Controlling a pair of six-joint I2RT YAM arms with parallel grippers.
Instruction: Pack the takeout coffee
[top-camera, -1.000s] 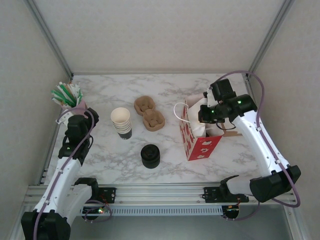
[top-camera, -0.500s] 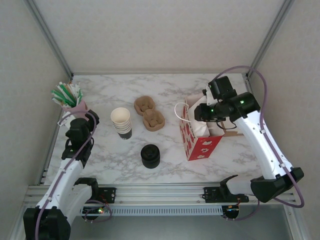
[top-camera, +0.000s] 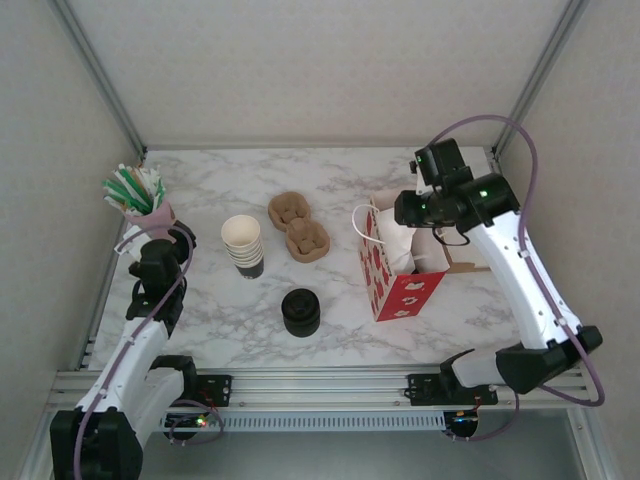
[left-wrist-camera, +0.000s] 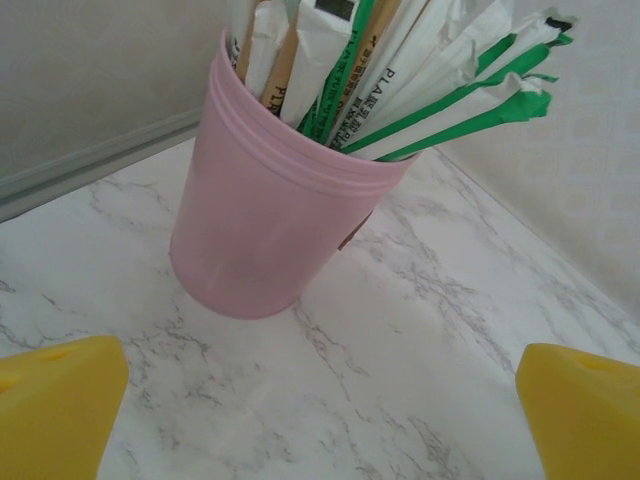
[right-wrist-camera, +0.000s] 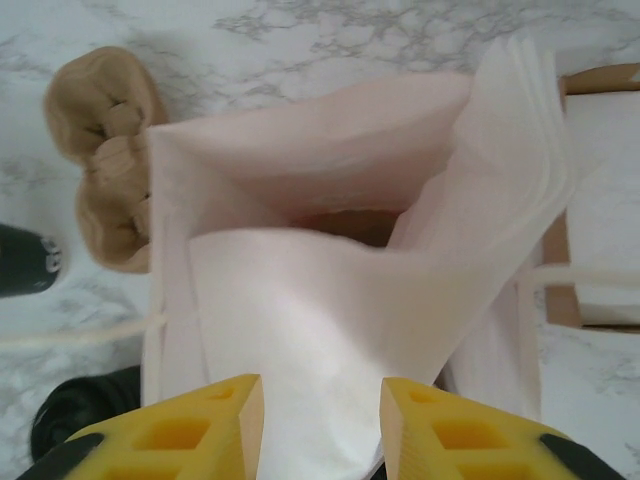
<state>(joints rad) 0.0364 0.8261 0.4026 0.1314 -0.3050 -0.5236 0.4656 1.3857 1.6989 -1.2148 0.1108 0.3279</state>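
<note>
— Where do we stand with the packing?

— Our right hand (right-wrist-camera: 315, 395) hangs just above the open mouth of the red bag (top-camera: 400, 290). Its fingers are partly apart and we see nothing between them; only the white napkins in the bag lie below.

— And the takeout coffee?

— We cannot tell for sure. The paper folds hide most of the bag's inside, apart from a brownish patch deep down that we cannot make out. On the worktop (top-camera: 230, 180) we count the stack of lidless cups (top-camera: 243, 243), the stack of lids (top-camera: 300, 312) and the brown carriers (top-camera: 298, 225), and none of these is the lidded cup. Our judgement is that it sits down in the bag, under the paper.

— So the main step looks done?

— Probably, though we would want a clear look inside before calling it. What may be left is lifting the right hand clear and perhaps adding a straw.

— Is that what our left hand (left-wrist-camera: 320, 410) is for?

— It seems so. It is spread fully wide and empty, facing the pink cup (left-wrist-camera: 270, 220) of wrapped straws (left-wrist-camera: 470, 95), near it but not touching.
</note>
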